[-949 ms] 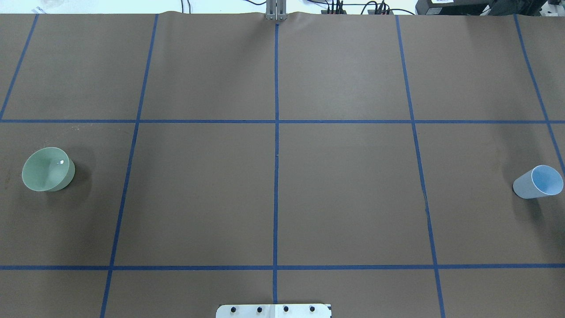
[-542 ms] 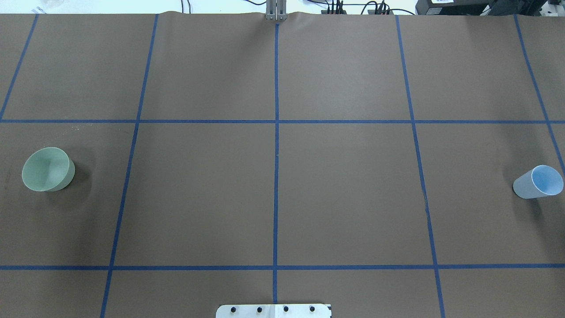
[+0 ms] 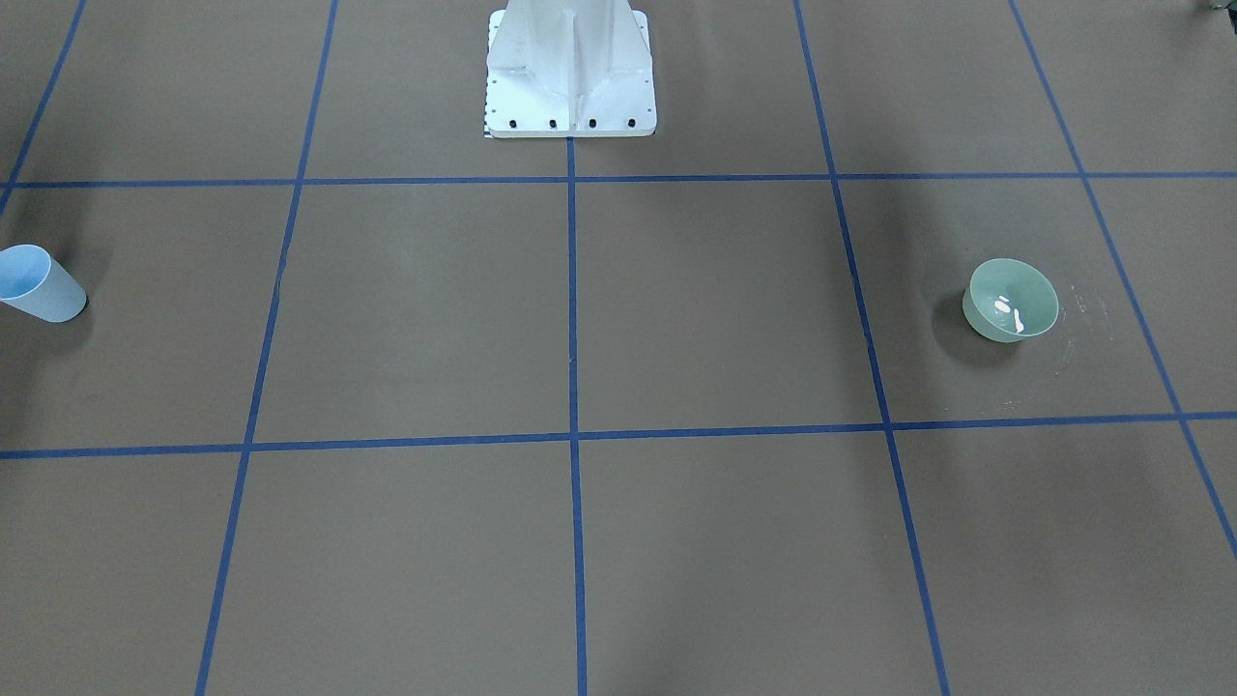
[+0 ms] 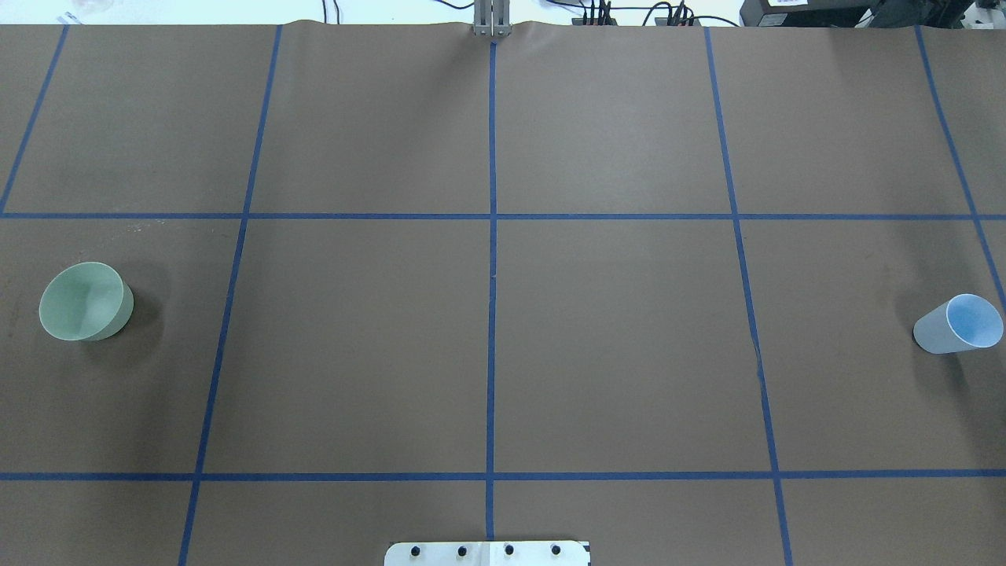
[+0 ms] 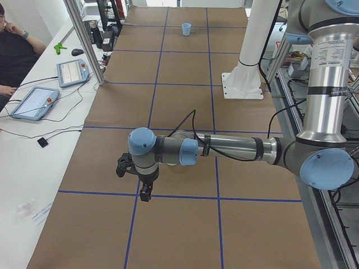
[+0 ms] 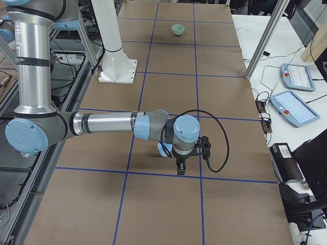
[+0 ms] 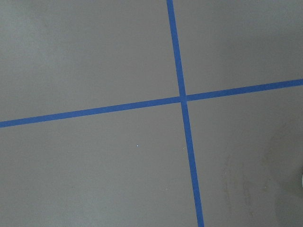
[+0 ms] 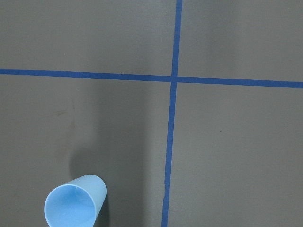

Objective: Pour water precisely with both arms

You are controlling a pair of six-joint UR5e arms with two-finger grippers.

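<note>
A pale green bowl (image 4: 85, 301) stands at the table's left end; white glints of water (image 3: 1010, 311) show inside it in the front-facing view. A light blue cup (image 4: 959, 324) stands upright at the right end. Both arms are out of the overhead and front-facing views. In the exterior left view my left gripper (image 5: 145, 194) hangs over the table where the bowl stands, and the forearm covers the bowl. In the exterior right view my right gripper (image 6: 180, 167) hangs beside the cup (image 6: 164, 149). Whether either gripper is open or shut I cannot tell. The right wrist view looks down into the cup (image 8: 75, 204).
The white pedestal base (image 3: 570, 68) stands at the middle of the robot's side. Blue tape lines (image 4: 492, 314) divide the brown table into squares. A seated person (image 5: 14, 56) and two tablets (image 5: 73, 72) are at a side desk.
A small white glint inside the green bowl in the overhead view has gone. The bowl and the cup have not moved.
</note>
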